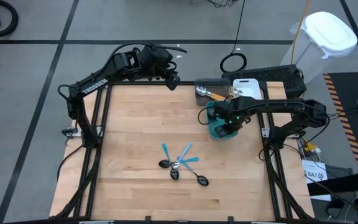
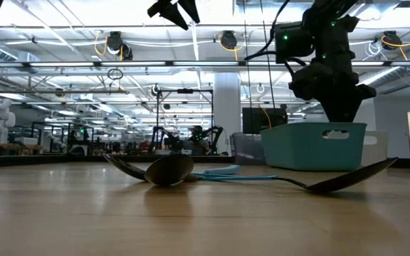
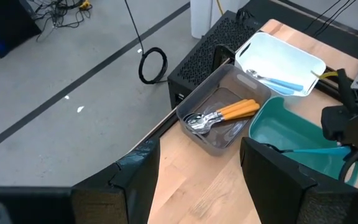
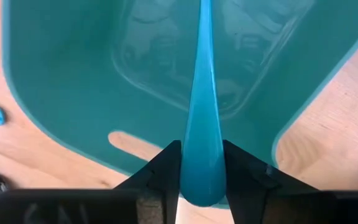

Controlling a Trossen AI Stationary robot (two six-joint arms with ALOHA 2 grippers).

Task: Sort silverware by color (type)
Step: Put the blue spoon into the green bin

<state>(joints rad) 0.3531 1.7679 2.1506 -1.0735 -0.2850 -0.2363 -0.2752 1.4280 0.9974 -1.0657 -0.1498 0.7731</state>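
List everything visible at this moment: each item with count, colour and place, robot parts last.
Teal bin: one, teal, right side of table, under the right hand.
Gray bin: one, gray, far edge, holding orange-handled silverware.
White bin: one, white, beside the gray bin, holding a blue-handled piece.
Loose silverware: a small pile, dark spoons and light-blue handles, table centre.
Table: one, light wood.
Blue utensil: one, light blue, between the right fingers over the teal bin.
Left hand: open, raised over the middle of the far edge.
Right hand: gripping the blue utensil.
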